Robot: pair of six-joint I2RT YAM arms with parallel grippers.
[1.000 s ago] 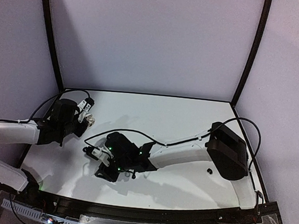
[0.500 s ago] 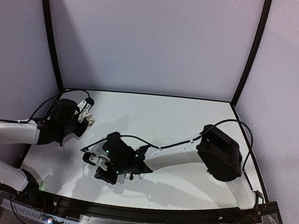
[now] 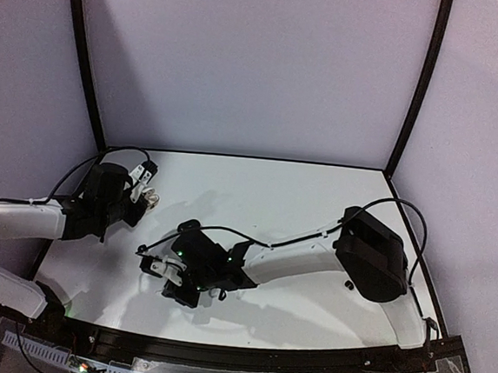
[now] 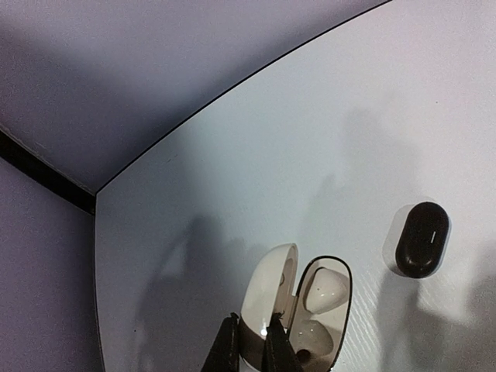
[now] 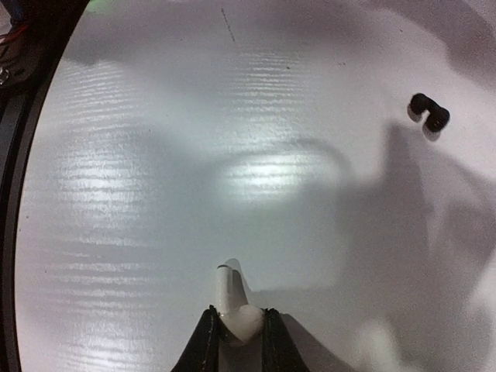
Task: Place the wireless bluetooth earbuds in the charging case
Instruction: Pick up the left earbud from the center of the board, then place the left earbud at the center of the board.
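White table; right tool pinches a white earbud, a black earbud ahead-right; left wrist view shows left tool clamping open case.

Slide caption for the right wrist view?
Right gripper pinches a white earbud; a black earbud lies farther off on the table.

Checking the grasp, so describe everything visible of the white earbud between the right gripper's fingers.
The white earbud is glossy plastic: a rounded head and a short stem pointing away from the right gripper. The two black fingers press its head from both sides. It sits low over the white table, shadow close beside it; whether they touch is unclear.
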